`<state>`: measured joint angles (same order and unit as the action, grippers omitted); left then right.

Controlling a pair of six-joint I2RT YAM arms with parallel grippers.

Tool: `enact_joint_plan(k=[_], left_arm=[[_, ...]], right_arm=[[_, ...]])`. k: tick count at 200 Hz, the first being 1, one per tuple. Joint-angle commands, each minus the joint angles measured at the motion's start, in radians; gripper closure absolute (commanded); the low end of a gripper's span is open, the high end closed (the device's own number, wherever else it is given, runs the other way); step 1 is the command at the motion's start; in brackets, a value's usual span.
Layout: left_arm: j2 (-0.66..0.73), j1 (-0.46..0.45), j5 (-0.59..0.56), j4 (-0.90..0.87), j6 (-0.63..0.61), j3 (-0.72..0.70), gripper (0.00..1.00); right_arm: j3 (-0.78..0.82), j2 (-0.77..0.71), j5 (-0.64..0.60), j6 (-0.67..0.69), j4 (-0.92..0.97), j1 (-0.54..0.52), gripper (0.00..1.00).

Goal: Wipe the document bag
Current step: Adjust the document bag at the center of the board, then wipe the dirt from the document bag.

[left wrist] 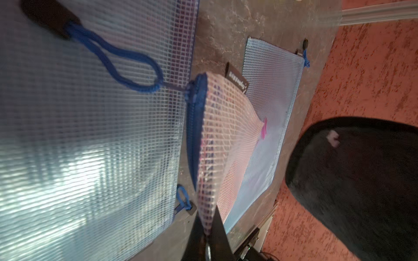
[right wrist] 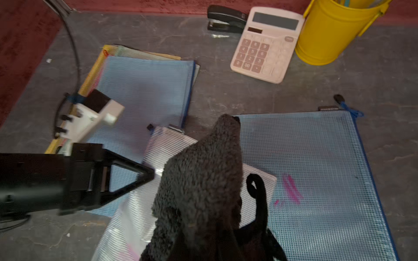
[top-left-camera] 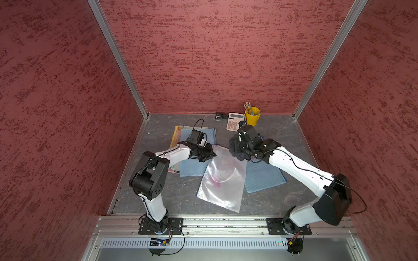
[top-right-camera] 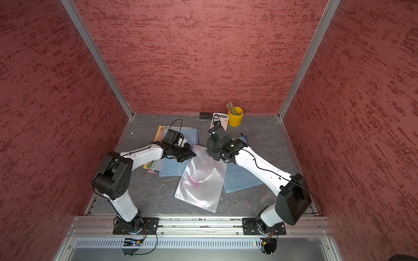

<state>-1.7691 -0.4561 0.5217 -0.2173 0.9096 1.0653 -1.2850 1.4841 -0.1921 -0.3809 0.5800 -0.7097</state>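
Observation:
A clear mesh document bag with a pink smear lies at the table's centre in both top views. My left gripper is shut on its far left corner. In the left wrist view the black jaws pinch the bag's edge, which lifts slightly. My right gripper is shut on a dark fuzzy cloth that hangs over the bag's far right corner and hides the fingers. The left gripper shows beside the cloth in the right wrist view.
A blue mesh bag with pink marks lies under the clear bag's right side. A stack of blue and yellow bags lies at the left. A calculator, stapler and yellow pencil cup stand by the back wall.

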Motion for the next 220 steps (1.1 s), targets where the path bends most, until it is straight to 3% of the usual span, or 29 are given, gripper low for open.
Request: enact_joint_plan(k=[1,38,66,96,138,164,194,220], left_arm=[[-0.032,-0.054,-0.094,0.216,0.25,-0.019,0.95],[-0.112,-0.135,-0.185,0.364,0.404,-0.049,0.96],[-0.122,-0.162,-0.246,0.371,0.431,-0.084,0.97],[-0.11,-0.157,-0.272,0.336,0.387,-0.108,0.97],[-0.113,-0.136,-0.257,0.321,0.341,-0.098,0.95],[-0.12,-0.136,-0.233,0.284,0.278,-0.073,0.9],[-0.145,-0.125,-0.179,0.249,0.202,-0.057,0.8],[-0.152,-0.113,-0.157,0.208,0.138,-0.045,0.64]], right_arm=[[0.068,0.01,0.076,-0.011,-0.041,-0.063,1.0],[0.313,-0.007,0.121,-0.112,-0.197,-0.144,1.0],[0.543,-0.02,0.122,-0.231,-0.289,-0.172,1.0],[0.658,-0.017,0.095,-0.371,-0.256,-0.187,1.0],[0.651,-0.167,0.029,-0.498,0.048,-0.236,1.0],[0.588,-0.271,-0.101,-0.506,0.127,-0.213,1.0],[0.55,-0.154,-0.097,-0.409,0.009,-0.089,1.0],[0.574,-0.036,-0.051,-0.363,-0.093,-0.066,1.0]])
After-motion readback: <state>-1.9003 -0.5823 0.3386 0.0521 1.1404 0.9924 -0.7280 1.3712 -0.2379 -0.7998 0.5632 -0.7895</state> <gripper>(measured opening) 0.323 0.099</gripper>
